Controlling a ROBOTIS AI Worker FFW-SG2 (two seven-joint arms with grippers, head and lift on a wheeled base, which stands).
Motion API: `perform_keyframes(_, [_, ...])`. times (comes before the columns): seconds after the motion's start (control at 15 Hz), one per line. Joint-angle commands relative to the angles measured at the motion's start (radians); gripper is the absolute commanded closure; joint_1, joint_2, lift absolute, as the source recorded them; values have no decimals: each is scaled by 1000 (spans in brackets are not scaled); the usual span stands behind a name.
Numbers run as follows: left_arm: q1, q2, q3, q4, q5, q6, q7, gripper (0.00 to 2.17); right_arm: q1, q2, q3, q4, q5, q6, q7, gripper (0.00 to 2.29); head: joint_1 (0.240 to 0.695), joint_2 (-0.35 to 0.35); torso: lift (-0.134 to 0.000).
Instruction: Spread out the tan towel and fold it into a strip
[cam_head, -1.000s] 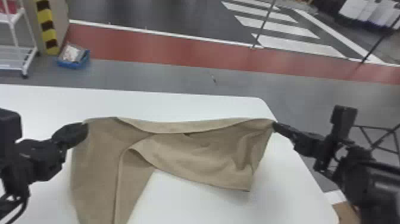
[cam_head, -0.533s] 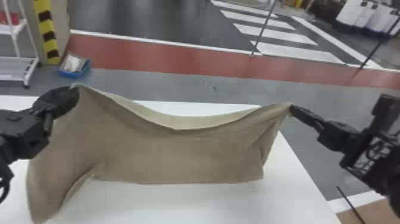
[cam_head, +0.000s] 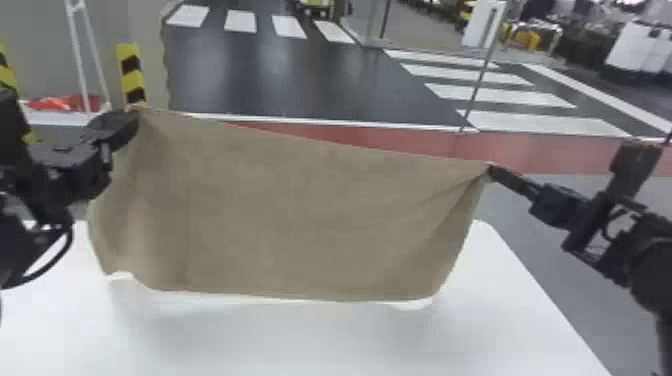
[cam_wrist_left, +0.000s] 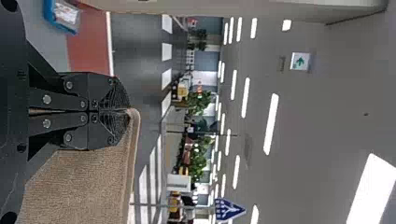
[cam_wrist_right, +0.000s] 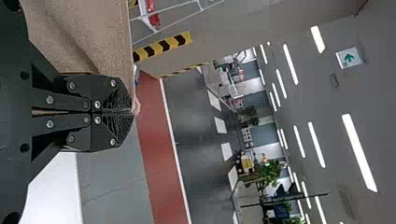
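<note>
Left claw (cam_head: 132, 119) and right claw (cam_head: 491, 171) have risen since the earlier head frame, carrying the tan towel (cam_head: 300, 225) with them; the trailing part that drooped at lower left has swung in, and the cloth now hangs as one broad sheet; the head view has also tilted up, so the backdrop has shifted down.

Nearest: white surface (cam_head: 300, 345) across the bottom of the frame, a faint shadow on it under the hem; lower hem runs nearly level, curling at both ends; whether it touches the surface, cannot tell. Next, towel across the middle; upper edge slopes from the left claw, upper left, down to the right claw, right of centre; diagonal creases fan out from the right corner. Both claws narrow, pads closed on a corner each, cloth just emerging at the tips in the wrist views. Beyond: red floor band (cam_head: 325, 137), then pale crossing stripes (cam_head: 520, 121).

Step in hand, judged: opening out the sheet before laying it. Method: level the two corners first; hold the upper edge lightly taut, as a harder pull could slip the small right-hand pinch; set the hem down, then lower evenly while easing the upper edge away or back so the cloth lies flat; release only once flat; folding into a strip remains to be done.
</note>
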Motion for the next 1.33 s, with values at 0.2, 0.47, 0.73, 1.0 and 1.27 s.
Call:
perform_keyframes(0.2, [-204, -31, -87, 250, -3, -192, -30, 1855, -191, -20, 98, 253, 29, -157, 79, 1713, 365, -178, -124])
perform_keyframes(0.47, [120, -6, -67, 94, -71, -217, -49, 1855, 174, -72, -7, 47, -52, -163, 120, 1713, 378, -185, -124])
perform_keyframes(0.73, [383, -5, -69, 46, -195, -297, -65, 1855, 424, -42, -117, -57, -91, -196, 231, 1713, 589, -246, -124])
perform_keyframes(1.0, [503, -2, -67, 23, -267, -340, -75, 1143, 483, -22, -189, -23, -84, -230, 271, 1713, 695, -305, -124])
perform_keyframes(1.27, [571, 18, 19, 17, -261, -349, -75, 205, 503, -22, -237, 49, -63, -282, 286, 1713, 695, -350, -124])
